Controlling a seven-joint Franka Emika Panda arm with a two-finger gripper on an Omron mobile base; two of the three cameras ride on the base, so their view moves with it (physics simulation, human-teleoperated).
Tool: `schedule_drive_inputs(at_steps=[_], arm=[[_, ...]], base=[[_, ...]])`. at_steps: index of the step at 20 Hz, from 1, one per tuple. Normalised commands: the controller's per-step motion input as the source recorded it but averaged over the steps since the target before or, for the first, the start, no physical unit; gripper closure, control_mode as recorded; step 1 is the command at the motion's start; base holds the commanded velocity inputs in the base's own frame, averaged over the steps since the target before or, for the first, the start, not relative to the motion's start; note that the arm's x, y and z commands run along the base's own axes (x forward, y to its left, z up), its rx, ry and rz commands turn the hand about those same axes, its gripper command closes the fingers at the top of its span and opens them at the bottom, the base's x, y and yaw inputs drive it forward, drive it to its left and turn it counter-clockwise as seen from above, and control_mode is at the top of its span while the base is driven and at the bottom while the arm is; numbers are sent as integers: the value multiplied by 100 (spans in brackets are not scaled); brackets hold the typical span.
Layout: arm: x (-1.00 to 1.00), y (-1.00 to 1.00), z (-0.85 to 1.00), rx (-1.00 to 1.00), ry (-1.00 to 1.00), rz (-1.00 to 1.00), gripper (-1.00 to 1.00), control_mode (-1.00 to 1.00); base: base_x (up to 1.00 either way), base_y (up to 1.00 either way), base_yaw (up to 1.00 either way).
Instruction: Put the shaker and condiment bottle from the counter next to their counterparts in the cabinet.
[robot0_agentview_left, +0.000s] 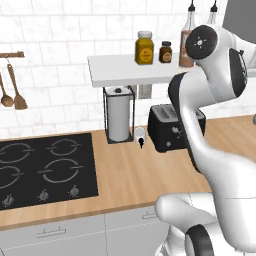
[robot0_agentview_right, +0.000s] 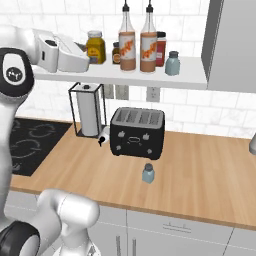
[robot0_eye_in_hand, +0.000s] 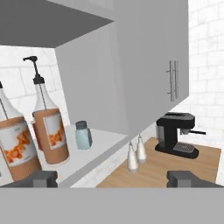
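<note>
Tool (robot0_eye_in_hand: 112, 178): both dark fingertips stand wide apart at the bottom of the hand view with nothing between them, so it is released and carries nothing. From the right base view the hand sits up at shelf height, left of the jars on the cabinet (robot0_agentview_right: 195, 75).

Nearest on the tabletop (robot0_agentview_right: 200, 165): a shaker (robot0_agentview_right: 148, 173) stands upright, alone on bare wood just in front of the black toaster (robot0_agentview_right: 138, 132), not touching it. Left of the toaster is a paper-towel holder (robot0_agentview_right: 88, 116) in a black wire frame, with a small white item with a dark tip (robot0_agentview_right: 103, 136) lying at its foot. The black hob (robot0_agentview_left: 45, 167) is set into the tabletop further left. Grey drawer fronts with bar handles (robot0_agentview_left: 50, 233) run below the edge.

Above, on the cabinet: two condiment bottles (robot0_agentview_right: 127, 44) (robot0_agentview_right: 148, 44) stand upright side by side, close together; whether they touch cannot be told. The twin shaker (robot0_agentview_right: 172, 63) stands just right of them, apart from both. Behind the bottles is a red jar (robot0_agentview_right: 160, 48). To their left are a small dark-lidded brown jar (robot0_agentview_left: 166, 52) and a squat yellow jar (robot0_agentview_left: 144, 48).

In the hand view, the two bottles (robot0_eye_in_hand: 50, 131) (robot0_eye_in_hand: 13, 144) are at left, the twin shaker right of them near the shelf's front edge. Beyond, on the tabletop below: two small white bottles (robot0_eye_in_hand: 136, 155) and a black coffee machine (robot0_eye_in_hand: 177, 135). A grey wall cupboard with a bar handle (robot0_eye_in_hand: 173, 80) hangs above.

Far left wall: wooden spoons (robot0_agentview_left: 12, 92) hang from a rail against the white tiles.
</note>
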Motion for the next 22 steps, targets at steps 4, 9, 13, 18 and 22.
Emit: schedule_drive_inputs(at_steps=[4, 9, 13, 18, 22], arm=[[-59, -7, -18, 0, 8, 10, -100, -100], [-56, -8, -46, 0, 2, 7, -100, -100], [-54, -27, -48, 0, 0, 14, -100, -100], [-43, -37, -58, 0, 0, 29, -100, -100], [-21, -40, -57, 1, 6, 38, -100, -100]], base=[[0, 0, 0], [0, 0, 0], [0, 0, 0], [0, 0, 0], [0, 0, 0]])
